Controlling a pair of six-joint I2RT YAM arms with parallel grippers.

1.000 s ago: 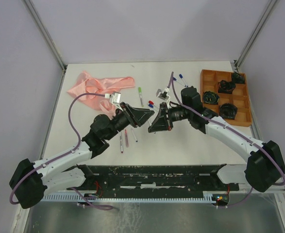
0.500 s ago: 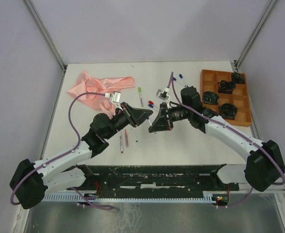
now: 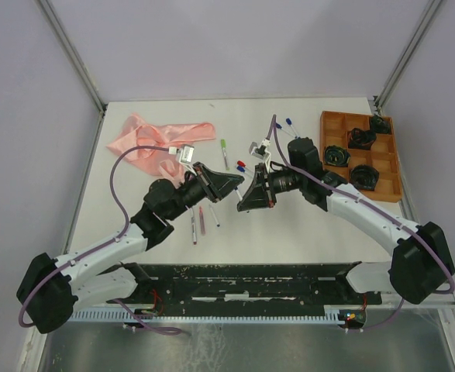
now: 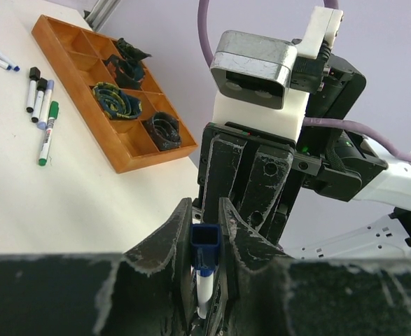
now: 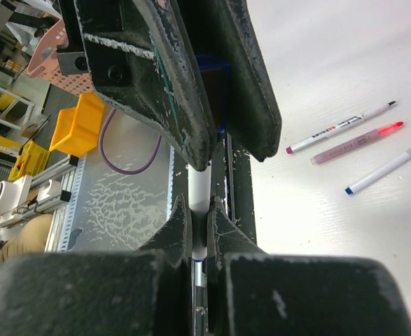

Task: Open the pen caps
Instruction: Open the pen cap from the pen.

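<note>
The white table is flat and matt. At its far right stands an orange-brown wooden tray, boxed into compartments that hold dark coiled items. A crumpled pink cloth lies far left.

My left pincer and right pincer meet nose to nose above mid-table, both of scuffed black plastic with wedge-shaped fingers. One pen is held between them: a slim, smooth white barrel whose long axis lies on the line joining the two pincers.

The right pincer is clenched on the barrel. The left pincer is clamped on the blue cap, a stubby, square-mouthed piece that points into my left wrist.

Loose pens lie flat on the table beside.
</note>
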